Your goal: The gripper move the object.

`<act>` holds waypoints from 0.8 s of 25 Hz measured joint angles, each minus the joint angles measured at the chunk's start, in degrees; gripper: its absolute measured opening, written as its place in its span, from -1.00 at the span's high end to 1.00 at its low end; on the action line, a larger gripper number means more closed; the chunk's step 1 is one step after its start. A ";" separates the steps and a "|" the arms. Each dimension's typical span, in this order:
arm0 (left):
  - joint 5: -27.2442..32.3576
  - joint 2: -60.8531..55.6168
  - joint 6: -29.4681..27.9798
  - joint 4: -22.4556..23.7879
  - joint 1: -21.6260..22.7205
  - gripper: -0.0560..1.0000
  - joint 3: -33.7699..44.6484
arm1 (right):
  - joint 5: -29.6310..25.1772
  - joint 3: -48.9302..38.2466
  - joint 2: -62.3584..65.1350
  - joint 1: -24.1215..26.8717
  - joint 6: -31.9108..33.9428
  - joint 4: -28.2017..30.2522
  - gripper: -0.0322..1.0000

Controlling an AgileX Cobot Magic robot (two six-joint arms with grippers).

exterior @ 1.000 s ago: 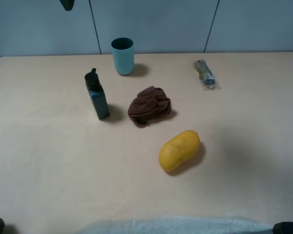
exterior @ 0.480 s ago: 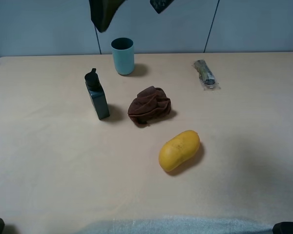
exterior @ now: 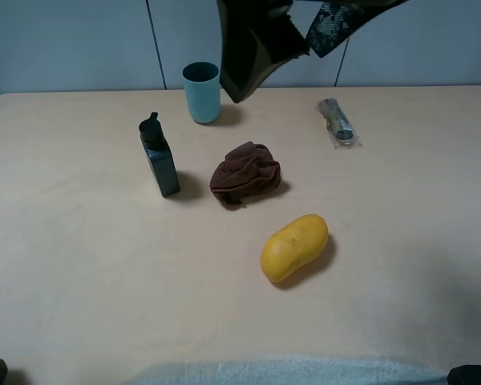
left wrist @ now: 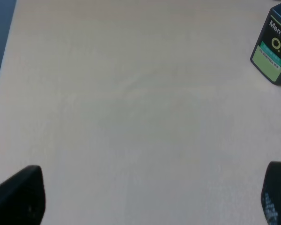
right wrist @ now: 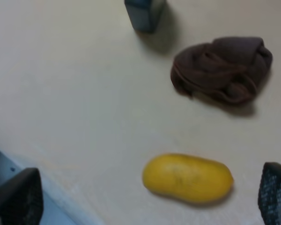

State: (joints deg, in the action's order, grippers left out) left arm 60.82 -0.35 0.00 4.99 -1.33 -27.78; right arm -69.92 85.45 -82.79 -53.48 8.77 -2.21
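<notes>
bottle (exterior: 160, 160): 1 | cup (exterior: 202, 91): 1 | cloth (exterior: 245, 173): 1 | yellow fruit (exterior: 294, 247): 1 | wrapped packet (exterior: 337, 122): 1

Right gripper (right wrist: 150, 197) hangs high, fingers spread wide — left gripper (left wrist: 152, 197) likewise spread.

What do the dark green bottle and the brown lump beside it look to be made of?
The bottle looks like rigid plastic: flat, faintly glossy sides and a printed green label. The brown lump looks like soft matte cloth, crumpled into folds; the exact fabric is unclear.
</notes>
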 joint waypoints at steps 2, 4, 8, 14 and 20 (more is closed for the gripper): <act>0.00 0.00 0.00 0.00 0.00 -0.86 0.00 | 0.00 -2.11 1.97 0.00 -0.04 0.88 -0.41; 0.00 0.00 0.00 0.00 0.00 -0.86 0.00 | 0.00 -4.26 4.58 0.00 -0.04 2.21 -0.41; 0.00 0.00 0.00 0.00 0.00 -0.86 0.00 | -0.06 -7.90 9.12 0.00 -0.04 4.28 -0.41; 0.00 0.00 0.00 0.00 0.00 -0.86 0.00 | -0.01 -13.05 16.30 1.43 -0.04 5.46 -0.41; 0.00 0.00 0.00 0.00 0.00 -0.86 0.00 | -0.01 -21.94 25.70 8.75 -0.04 5.59 -0.41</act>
State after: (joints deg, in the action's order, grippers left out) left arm 60.82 -0.35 0.00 4.99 -1.33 -27.78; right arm -69.93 63.51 -57.08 -44.73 8.73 3.38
